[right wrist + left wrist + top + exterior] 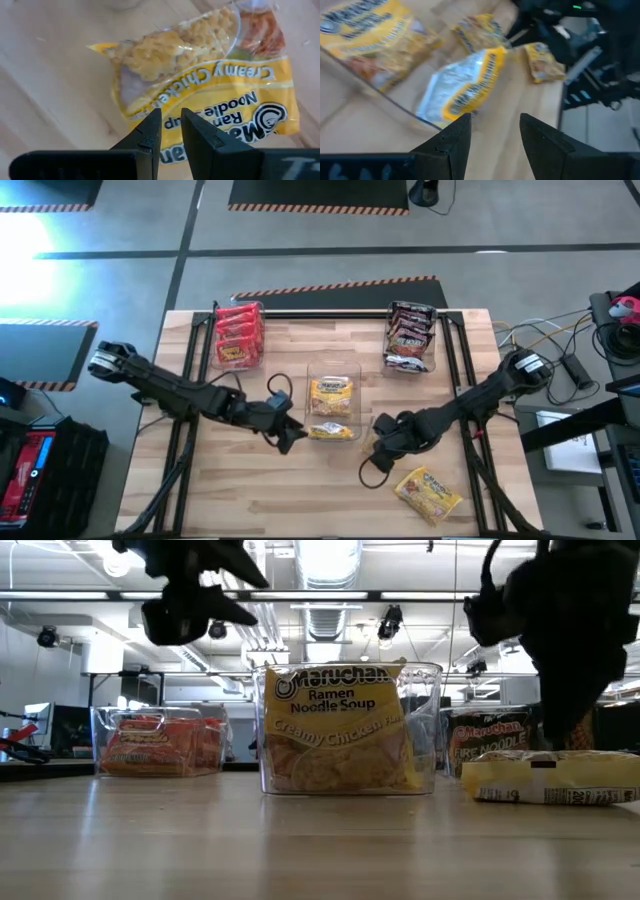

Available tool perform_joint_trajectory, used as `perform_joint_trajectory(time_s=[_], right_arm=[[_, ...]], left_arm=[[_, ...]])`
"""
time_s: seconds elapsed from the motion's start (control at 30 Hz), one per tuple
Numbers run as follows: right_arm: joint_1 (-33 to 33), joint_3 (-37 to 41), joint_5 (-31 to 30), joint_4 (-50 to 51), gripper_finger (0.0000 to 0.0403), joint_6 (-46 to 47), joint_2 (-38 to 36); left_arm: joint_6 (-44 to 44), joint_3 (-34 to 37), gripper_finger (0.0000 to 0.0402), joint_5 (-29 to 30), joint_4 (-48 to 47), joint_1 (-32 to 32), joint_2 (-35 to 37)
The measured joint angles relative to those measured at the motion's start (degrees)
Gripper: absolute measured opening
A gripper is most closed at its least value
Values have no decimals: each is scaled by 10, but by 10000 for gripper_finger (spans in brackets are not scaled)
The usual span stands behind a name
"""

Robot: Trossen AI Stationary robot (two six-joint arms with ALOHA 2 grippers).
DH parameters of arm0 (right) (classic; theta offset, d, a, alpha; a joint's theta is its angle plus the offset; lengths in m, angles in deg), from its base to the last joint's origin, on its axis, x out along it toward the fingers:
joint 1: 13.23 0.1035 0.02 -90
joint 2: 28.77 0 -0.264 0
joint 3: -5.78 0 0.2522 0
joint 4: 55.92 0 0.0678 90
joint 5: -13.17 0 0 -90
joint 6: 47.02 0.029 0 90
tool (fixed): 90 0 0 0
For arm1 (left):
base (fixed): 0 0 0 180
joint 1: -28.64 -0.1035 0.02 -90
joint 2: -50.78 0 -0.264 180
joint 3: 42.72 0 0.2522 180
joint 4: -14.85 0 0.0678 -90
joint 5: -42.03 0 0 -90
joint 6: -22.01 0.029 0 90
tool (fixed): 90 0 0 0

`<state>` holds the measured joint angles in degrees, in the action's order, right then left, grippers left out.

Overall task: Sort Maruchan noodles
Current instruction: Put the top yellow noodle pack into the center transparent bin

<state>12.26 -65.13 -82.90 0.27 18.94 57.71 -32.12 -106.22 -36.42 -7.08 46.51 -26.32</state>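
Observation:
A loose yellow Maruchan noodle packet (428, 490) (210, 95) lies flat on the wooden table near its front right. My right gripper (385, 445) (171, 125) hovers over it, pointing steeply down, its fingers a narrow gap apart with nothing between them. The clear middle bin (333, 370) (430, 720) holds yellow packets (340, 725). One packet (465, 85) lies tilted at the bin's near end. My left gripper (290, 430) (495, 130) stands open just to the left of that bin's near end, raised off the table and holding nothing.
A clear bin of red packets (238, 335) stands at the far left. A clear bin of dark packets (410, 335) stands at the far right. Black frame rails (460, 370) run along both table sides. Bare wood lies along the near edge (300, 500).

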Motion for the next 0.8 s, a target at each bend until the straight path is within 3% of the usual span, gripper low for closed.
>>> perform_joint_trajectory(time_s=[0.23, 0.67, 0.8], right_arm=[[1, 39, 4, -57, 63, -2, -1], [47, 42, 142, -165, 63, -246, 2], [58, 26, 155, -181, 63, -263, 2]], left_arm=[[-26, 0, 152, 21, 48, 51, 0], [-62, -60, 152, 71, 71, 94, -41], [-50, -105, 152, 72, 71, 94, -80]])
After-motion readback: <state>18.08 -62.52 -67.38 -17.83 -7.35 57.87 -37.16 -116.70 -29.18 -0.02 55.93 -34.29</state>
